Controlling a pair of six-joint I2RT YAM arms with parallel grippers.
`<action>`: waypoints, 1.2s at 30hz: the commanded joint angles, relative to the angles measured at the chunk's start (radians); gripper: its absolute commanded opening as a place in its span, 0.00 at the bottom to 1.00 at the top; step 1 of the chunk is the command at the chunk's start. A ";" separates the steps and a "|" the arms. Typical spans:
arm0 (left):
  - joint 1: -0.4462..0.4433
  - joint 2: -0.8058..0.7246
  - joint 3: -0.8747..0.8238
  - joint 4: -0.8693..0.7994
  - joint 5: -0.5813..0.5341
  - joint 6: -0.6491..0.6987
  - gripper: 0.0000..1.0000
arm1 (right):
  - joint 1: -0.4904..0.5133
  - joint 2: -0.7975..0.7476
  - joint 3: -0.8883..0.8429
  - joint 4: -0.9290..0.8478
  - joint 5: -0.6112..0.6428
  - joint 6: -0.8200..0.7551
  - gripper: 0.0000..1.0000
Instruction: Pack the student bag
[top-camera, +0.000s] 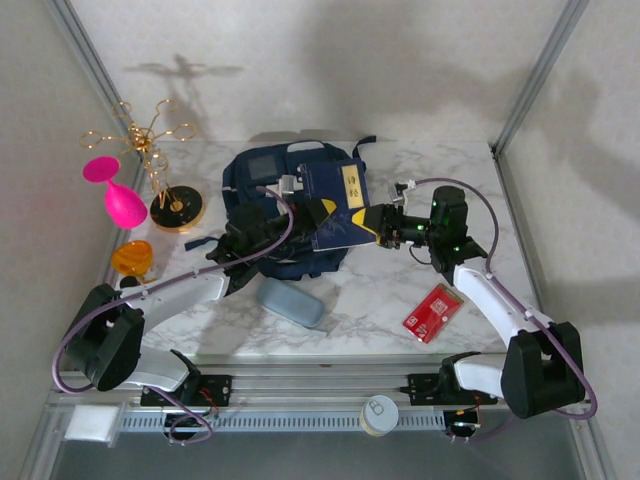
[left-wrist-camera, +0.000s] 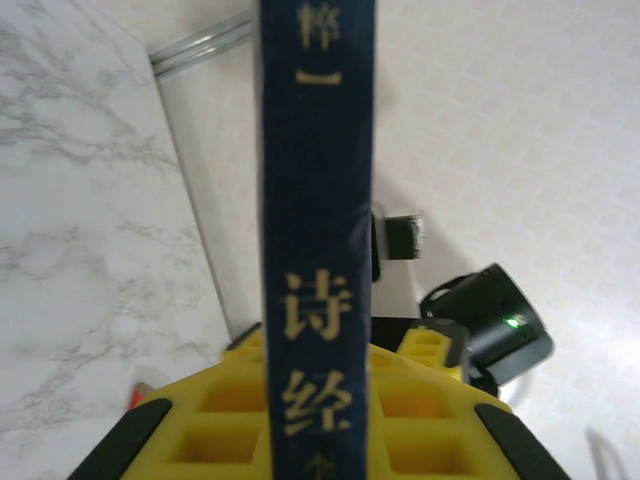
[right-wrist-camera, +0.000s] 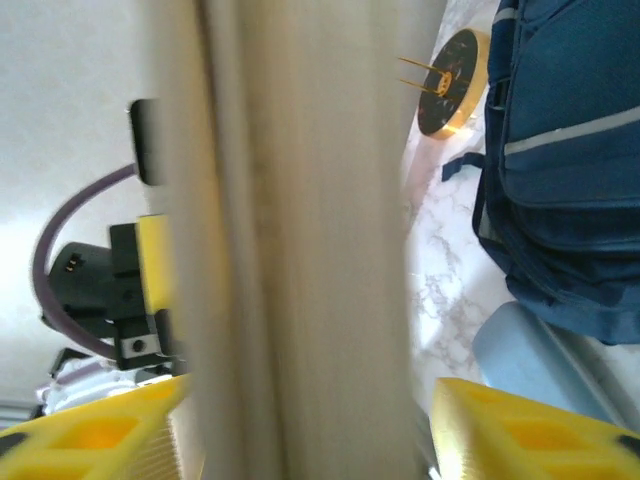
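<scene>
- Left gripper (left-wrist-camera: 318, 400) is clamping down tight on a navy book (left-wrist-camera: 318, 200); the spine with gold characters is running up between its yellow fingers (left-wrist-camera: 225, 405).
- In the top view the left gripper (top-camera: 322, 212) is holding the book (top-camera: 335, 190) over the right half of the student bag (top-camera: 265, 175), label side up.
- Right gripper (right-wrist-camera: 310, 420) is straddling the book's pale page edge (right-wrist-camera: 300, 200), with one yellow finger (right-wrist-camera: 530, 430) on each side. The view is blurring, so I cannot tell whether the pads are pressing on it.
- From above, the right gripper (top-camera: 372, 224) is sitting at the book's right edge, just off the bag's right side.
- Student bag is lying flat on the marble table (top-camera: 380, 290), mid-table, directly under and left of both grippers. In the right wrist view it (right-wrist-camera: 570, 150) is showing its light stripe.
- Pale blue case (top-camera: 290, 302) is lying just in front of the bag.
- Red packet (top-camera: 432, 312) is lying front-right of the bag, well apart.
- Gold wire stand (top-camera: 160, 160) on a round base, a pink goblet (top-camera: 120, 195) and an orange piece (top-camera: 132, 258) are sitting left of the bag.
</scene>
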 joint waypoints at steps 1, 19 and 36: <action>-0.002 -0.018 0.037 -0.034 -0.028 0.058 0.00 | 0.004 -0.031 -0.006 0.065 -0.025 0.024 0.44; 0.024 -0.010 0.247 -0.834 -0.332 0.657 0.58 | -0.209 -0.084 0.122 -0.486 0.202 -0.298 0.00; -0.127 0.486 0.549 -1.160 -0.546 1.077 0.60 | -0.383 -0.069 0.000 -0.483 0.141 -0.345 0.00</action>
